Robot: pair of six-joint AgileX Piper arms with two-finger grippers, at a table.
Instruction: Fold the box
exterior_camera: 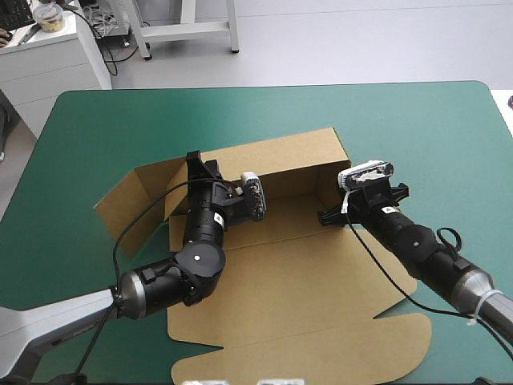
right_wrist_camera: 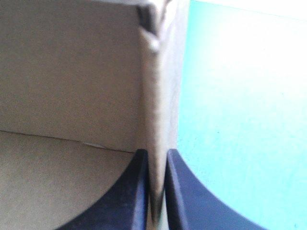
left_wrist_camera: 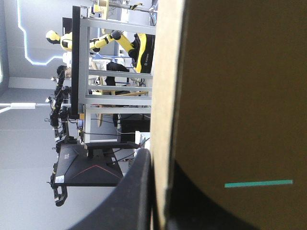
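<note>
The brown box [exterior_camera: 304, 273] lies in the middle of the teal-green tabletop [exterior_camera: 96, 120], partly raised. Its floor and its lid panel [exterior_camera: 321, 353] lie flat towards the near edge, and its far wall [exterior_camera: 272, 160] stands upright. At the left end, loose flaps [exterior_camera: 132, 200] splay outward over the cover. The left gripper [exterior_camera: 197, 164] reaches in at the left end of the far wall. Its wrist view shows its black fingers [left_wrist_camera: 136, 196] clenched on an upright sheet of board — the cut edge runs straight up between them, with a broad brown face beside one finger. The right gripper [exterior_camera: 330, 213] is at the box's right end, pinching the short right wall [exterior_camera: 338, 180], which is raised. In its wrist view the two fingers [right_wrist_camera: 136, 191] stand almost together with only the thickness of that wall between them. The wall rises ahead of the fingertips to a crumpled corner — the brown inside of the box lies to one side of it and bare teal-green cover to the other. The two grippers are well apart, one at each end of the far wall.
</note>
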